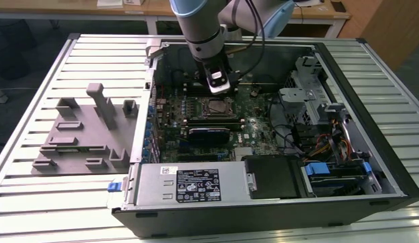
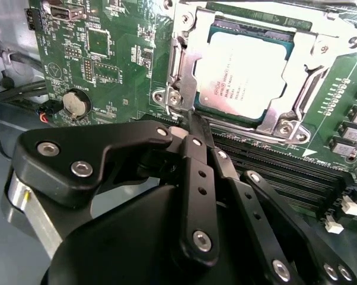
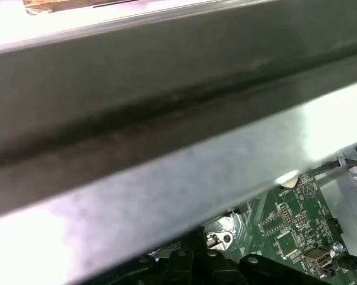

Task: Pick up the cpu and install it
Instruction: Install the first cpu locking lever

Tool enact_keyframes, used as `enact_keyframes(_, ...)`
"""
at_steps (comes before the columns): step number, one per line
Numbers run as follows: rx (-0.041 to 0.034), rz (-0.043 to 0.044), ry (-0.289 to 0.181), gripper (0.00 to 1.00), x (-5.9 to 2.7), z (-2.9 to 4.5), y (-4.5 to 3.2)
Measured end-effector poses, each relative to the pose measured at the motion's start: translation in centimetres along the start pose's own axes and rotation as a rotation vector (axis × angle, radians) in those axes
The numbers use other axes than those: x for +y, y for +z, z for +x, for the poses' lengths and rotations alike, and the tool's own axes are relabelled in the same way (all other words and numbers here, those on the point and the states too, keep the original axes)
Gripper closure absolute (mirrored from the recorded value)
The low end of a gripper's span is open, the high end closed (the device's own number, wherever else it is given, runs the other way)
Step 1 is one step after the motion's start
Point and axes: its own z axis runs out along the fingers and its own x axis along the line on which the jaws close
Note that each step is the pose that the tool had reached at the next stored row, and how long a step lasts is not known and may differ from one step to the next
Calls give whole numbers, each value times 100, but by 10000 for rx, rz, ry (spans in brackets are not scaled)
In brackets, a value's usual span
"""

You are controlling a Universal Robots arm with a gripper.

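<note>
Silver-grey arm (image 1: pixel 199 23) with pale blue joint caps, black cables; black screw-studded pincer (image 2: pixel 193 127).

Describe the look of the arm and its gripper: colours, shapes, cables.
In the exterior view the arm is a silver-grey tube with a pale blue joint cover, ending in a narrower black wrist section with a white patch. Black cables loop beside it. In the second wrist view the gripper is matte black, built of flat linkage bars held by round silver screws.
</note>
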Motion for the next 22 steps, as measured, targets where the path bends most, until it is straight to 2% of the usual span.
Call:
enact_keyframes(4, 3, -10, 6, 89, -4, -4, 0)
enact_keyframes(5, 20, -53, 19, 89, -6, -4, -1)
enact_keyframes(7, 83, -213, 72, 89, -8, -5, 0)
enact_keyframes(8, 97, -246, 83, 89, -8, -5, -1)
enact_keyframes(13, 102, -258, 87, 89, -4, -9, -17)
enact_keyframes(22, 100, -254, 95, 89, 42, -60, -220)
